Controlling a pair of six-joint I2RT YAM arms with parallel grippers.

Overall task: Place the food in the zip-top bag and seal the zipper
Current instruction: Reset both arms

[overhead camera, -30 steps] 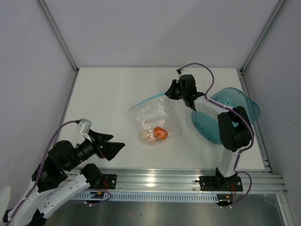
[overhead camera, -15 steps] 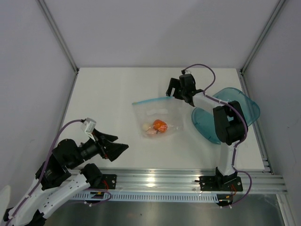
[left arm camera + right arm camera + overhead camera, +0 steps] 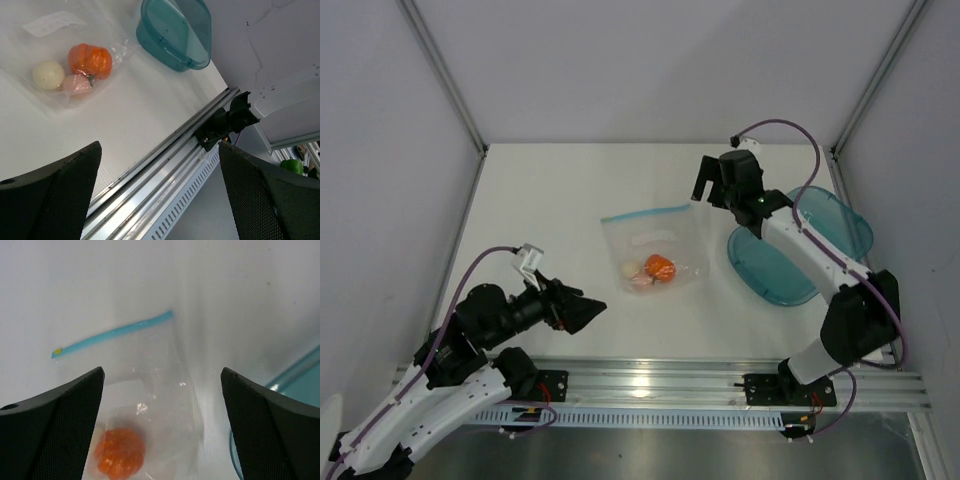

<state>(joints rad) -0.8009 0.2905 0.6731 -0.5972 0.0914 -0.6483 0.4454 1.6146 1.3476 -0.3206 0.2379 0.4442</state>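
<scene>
The zip-top bag (image 3: 655, 245) lies flat on the white table, with its teal zipper (image 3: 645, 213) along the far edge. The zipper (image 3: 112, 333) runs straight and has a yellowish end at the left. Inside the bag sits the food: an orange-red lump (image 3: 659, 267), a cream ball (image 3: 628, 270) and a pinkish piece (image 3: 76, 84). My right gripper (image 3: 708, 187) hovers open above the bag's far right corner, holding nothing. The left gripper (image 3: 584, 313) is open near the front edge, left of the bag and apart from it.
A translucent teal bowl (image 3: 820, 225) rests at the right, partly under the right arm. The aluminium rail (image 3: 650, 380) runs along the table's near edge, and grey walls close in the left, back and right sides.
The right gripper opened, let go of the bag's zipper corner and rose back to the right. The bag settled flat. The left gripper moved a little to the right.
</scene>
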